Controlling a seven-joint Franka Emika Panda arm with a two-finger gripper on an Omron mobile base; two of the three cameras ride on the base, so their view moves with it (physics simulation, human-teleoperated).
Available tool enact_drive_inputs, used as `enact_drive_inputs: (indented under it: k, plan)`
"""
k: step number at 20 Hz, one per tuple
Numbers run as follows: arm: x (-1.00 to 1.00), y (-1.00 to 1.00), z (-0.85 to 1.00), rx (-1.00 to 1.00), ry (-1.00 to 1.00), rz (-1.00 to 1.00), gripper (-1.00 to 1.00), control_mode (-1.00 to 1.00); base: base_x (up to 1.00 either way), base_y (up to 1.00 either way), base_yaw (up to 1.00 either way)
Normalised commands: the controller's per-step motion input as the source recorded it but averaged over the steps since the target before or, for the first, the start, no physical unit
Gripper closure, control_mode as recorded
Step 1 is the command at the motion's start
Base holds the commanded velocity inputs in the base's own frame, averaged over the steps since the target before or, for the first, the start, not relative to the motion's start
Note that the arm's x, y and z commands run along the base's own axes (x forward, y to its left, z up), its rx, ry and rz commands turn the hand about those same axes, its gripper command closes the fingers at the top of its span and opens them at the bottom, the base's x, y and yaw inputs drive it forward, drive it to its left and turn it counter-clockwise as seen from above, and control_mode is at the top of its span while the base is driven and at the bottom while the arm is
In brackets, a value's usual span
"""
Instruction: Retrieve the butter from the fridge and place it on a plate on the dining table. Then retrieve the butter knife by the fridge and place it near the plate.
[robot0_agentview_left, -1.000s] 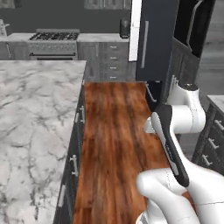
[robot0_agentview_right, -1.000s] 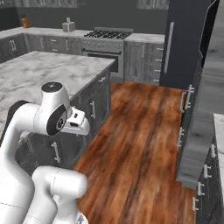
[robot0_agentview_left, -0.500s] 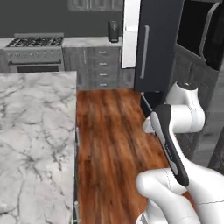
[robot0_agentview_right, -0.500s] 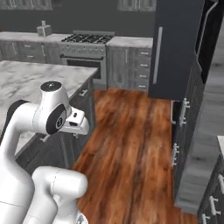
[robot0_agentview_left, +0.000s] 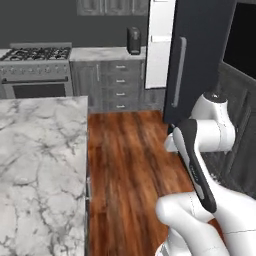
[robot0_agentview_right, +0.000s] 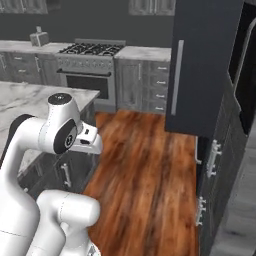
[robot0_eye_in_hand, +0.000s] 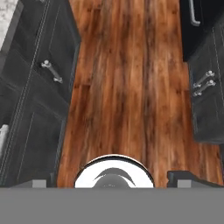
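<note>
The fridge (robot0_agentview_left: 202, 55) stands ahead on the right, tall and dark, with a long grey handle (robot0_agentview_left: 178, 70). It also rises at the right of the right base view, fridge (robot0_agentview_right: 205, 65). A white panel (robot0_agentview_left: 160, 45) shows beside its left edge. The marble dining table (robot0_agentview_left: 40, 165) lies to my left. My arm is folded close to the base. In the hand view my gripper (robot0_eye_in_hand: 112, 181) points down at the wooden floor, open, its fingertips (robot0_eye_in_hand: 190, 179) wide apart with nothing between them. The butter, plate and butter knife are out of view.
A stove (robot0_agentview_right: 90, 65) and grey drawer cabinets (robot0_agentview_left: 117, 85) line the back wall, with a dark coffee machine (robot0_agentview_left: 133, 40) on the counter. Dark cabinets with metal handles (robot0_agentview_right: 212, 160) run along the right. Wooden floor (robot0_agentview_left: 130, 170) lies between the table and the fridge.
The whole picture has shifted: the base has driven forward along the floor, so the fridge and back cabinets stand nearer and larger. The arm keeps its folded pose.
</note>
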Motion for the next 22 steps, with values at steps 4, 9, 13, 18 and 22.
enact_drive_inputs:
  k: [4, 9, 13, 18, 22]
  plan:
    - [0.00, 0.00, 0.00, 0.00, 0.00, 0.00, -1.00, 1.00, 1.00, 0.35, 0.00]
    - [0.00, 0.00, 0.00, 0.00, 0.00, 0.00, -1.00, 1.00, 1.00, 0.30, 0.00]
    - [0.00, 0.00, 0.00, 0.00, 0.00, 0.00, -1.00, 1.00, 1.00, 0.14, -0.06]
    - [0.00, 0.00, 0.00, 0.00, 0.00, 0.00, -1.00, 1.00, 1.00, 0.37, -0.13]
    - [0.00, 0.00, 0.00, 0.00, 0.00, 0.00, -1.00, 1.00, 1.00, 0.22, -0.05]
